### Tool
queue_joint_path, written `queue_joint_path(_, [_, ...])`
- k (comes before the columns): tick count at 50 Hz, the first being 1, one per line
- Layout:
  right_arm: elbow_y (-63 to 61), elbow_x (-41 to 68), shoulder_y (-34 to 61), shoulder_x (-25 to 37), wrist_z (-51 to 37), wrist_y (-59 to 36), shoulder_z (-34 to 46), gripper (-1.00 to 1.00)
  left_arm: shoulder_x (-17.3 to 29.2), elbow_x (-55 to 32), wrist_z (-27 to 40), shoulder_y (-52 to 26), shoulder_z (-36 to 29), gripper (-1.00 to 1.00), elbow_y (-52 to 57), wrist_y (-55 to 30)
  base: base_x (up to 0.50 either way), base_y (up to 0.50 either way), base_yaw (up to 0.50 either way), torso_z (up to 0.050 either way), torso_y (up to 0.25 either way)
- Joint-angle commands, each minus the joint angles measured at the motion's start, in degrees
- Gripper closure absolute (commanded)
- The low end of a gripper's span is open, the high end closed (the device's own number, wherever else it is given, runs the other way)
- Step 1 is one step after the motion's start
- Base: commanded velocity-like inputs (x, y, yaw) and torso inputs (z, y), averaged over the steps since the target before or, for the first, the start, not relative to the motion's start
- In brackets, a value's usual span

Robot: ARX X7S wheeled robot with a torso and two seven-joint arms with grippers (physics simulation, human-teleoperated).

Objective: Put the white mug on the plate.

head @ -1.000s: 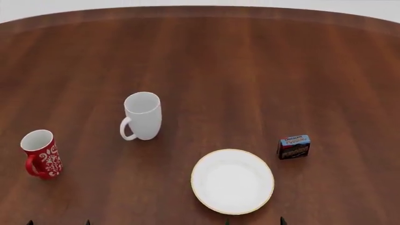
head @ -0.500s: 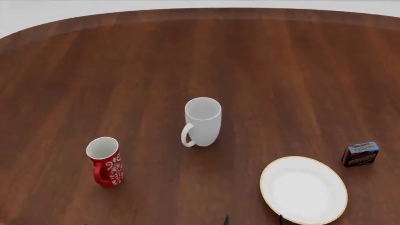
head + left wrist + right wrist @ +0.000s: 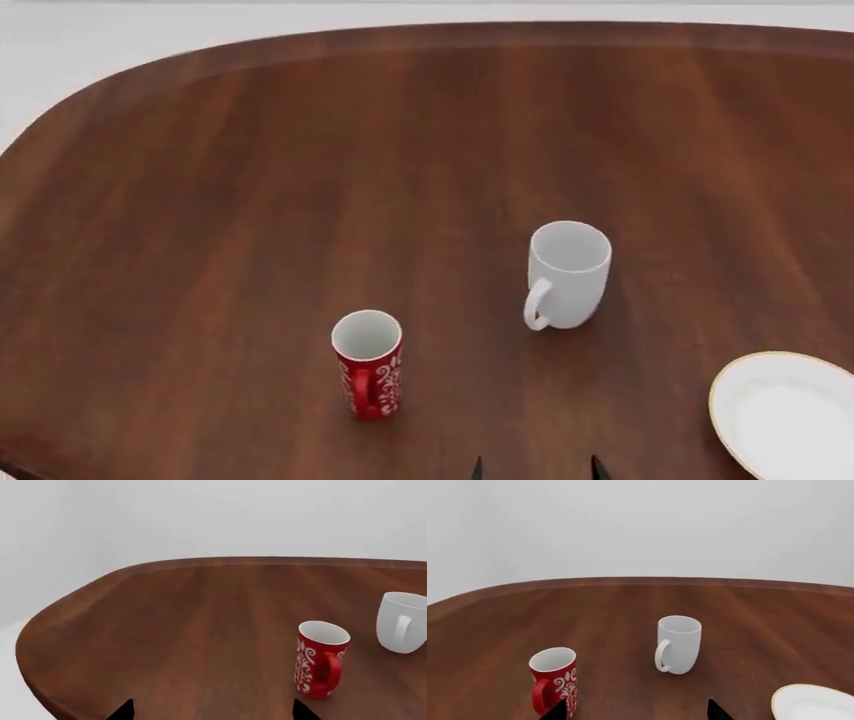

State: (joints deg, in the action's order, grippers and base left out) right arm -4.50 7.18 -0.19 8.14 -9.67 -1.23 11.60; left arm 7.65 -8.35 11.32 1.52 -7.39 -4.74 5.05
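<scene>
The white mug [image 3: 571, 275] stands upright on the brown table, its handle to the front left. It also shows in the right wrist view [image 3: 679, 644] and at the edge of the left wrist view [image 3: 402, 622]. The plate [image 3: 787, 415] lies near the table's front right, cut by the frame edge, and it also shows in the right wrist view [image 3: 814, 702]. My right gripper [image 3: 637, 712] is open and empty, with the mug well ahead of it; only its tips show in the head view [image 3: 537, 468]. My left gripper [image 3: 213, 712] is open and empty, and out of the head view.
A red mug with white floral pattern [image 3: 367, 365] stands front-left of the white mug, and also shows in both wrist views [image 3: 321, 659] [image 3: 554, 680]. The table's rounded left edge [image 3: 54, 130] curves away at the left.
The head view has swung left: both mugs and the plate slid right in the picture, the small box left the view, and the left gripper's tips dropped out of it.
</scene>
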Motion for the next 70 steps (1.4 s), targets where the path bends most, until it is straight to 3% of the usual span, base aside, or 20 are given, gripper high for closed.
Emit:
queue_joint_path(1, [0.1, 0.4, 0.1, 0.4, -0.4, 0.0, 0.6, -1.00, 0.2, -0.3, 0.7, -0.2, -0.7, -1.00, 0.4, -0.5, 0.08, 0.50, 0.00, 0.000, 0.000])
queue_joint_path(14, [0.2, 0.2, 0.1, 0.9, -0.9, 2.0, 1.3, -1.00, 0.6, -0.7, 1.1, -0.2, -1.3, -1.00, 0.1, -0.1, 0.06, 0.22, 0.00, 0.000, 0.000])
queue_joint_path(70, [0.0, 1.9, 0.2, 2.5, -3.0, 1.7, 2.9, -1.00, 2.1, -2.2, 2.7, -0.3, -3.8, -1.00, 0.4, -0.1, 0.43, 0.00, 0.00, 0.000, 0.000])
